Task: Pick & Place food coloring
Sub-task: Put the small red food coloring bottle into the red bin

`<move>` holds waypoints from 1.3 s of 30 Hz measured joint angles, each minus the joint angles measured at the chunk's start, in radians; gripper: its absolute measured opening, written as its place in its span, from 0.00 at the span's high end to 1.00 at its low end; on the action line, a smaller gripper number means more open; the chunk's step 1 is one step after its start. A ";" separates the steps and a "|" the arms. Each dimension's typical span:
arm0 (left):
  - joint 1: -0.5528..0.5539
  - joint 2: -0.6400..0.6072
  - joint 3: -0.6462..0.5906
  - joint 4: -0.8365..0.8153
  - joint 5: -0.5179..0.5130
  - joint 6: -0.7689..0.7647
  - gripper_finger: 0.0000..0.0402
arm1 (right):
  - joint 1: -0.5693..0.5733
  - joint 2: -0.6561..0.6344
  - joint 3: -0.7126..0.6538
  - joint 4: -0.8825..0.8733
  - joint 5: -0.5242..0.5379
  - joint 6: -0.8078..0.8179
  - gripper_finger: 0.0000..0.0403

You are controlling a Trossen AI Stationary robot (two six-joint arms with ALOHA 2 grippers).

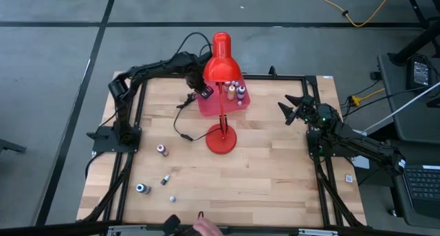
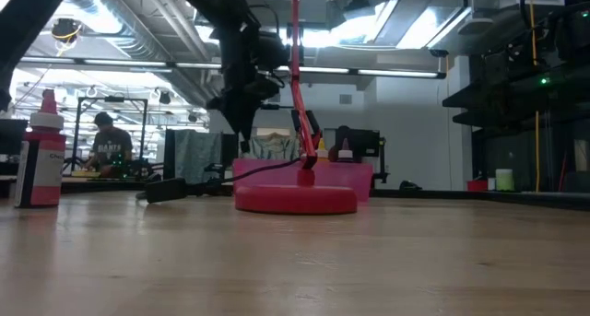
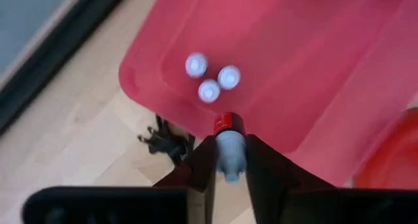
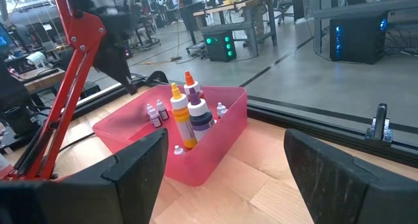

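**Red bottle held over the pink tray**

Pinched between the closed fingers of the left gripper (image 3: 230, 164), a red food coloring bottle (image 3: 229, 145) hangs above the pink tray's (image 3: 313, 87) corner. Three pale-capped bottles (image 3: 209, 78) stand below; the red desk lamp (image 1: 221, 98) rises just beside. Right gripper (image 1: 292, 110) waits at the table's right, fingers spread wide, empty. Loose bottles (image 1: 162, 151) remain on the table (image 1: 275, 174).

high: straight down, far | low: table-level, across | wrists: close | shared: pink tray (image 1: 240, 105)

Red desk lamp (image 1: 221, 91) stands beside the pink tray (image 1: 206, 106) (cable (image 1: 180, 126) trailing across table).
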 joint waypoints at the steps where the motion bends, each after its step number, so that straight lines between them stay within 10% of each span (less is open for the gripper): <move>1: 0.000 0.009 -0.001 -0.008 0.003 -0.008 0.86 | 0.000 0.000 0.000 0.000 0.000 0.000 0.24; 39: -0.039 0.180 -0.001 0.032 -0.004 0.018 0.76 | 0.000 0.000 0.000 0.000 0.000 0.000 0.24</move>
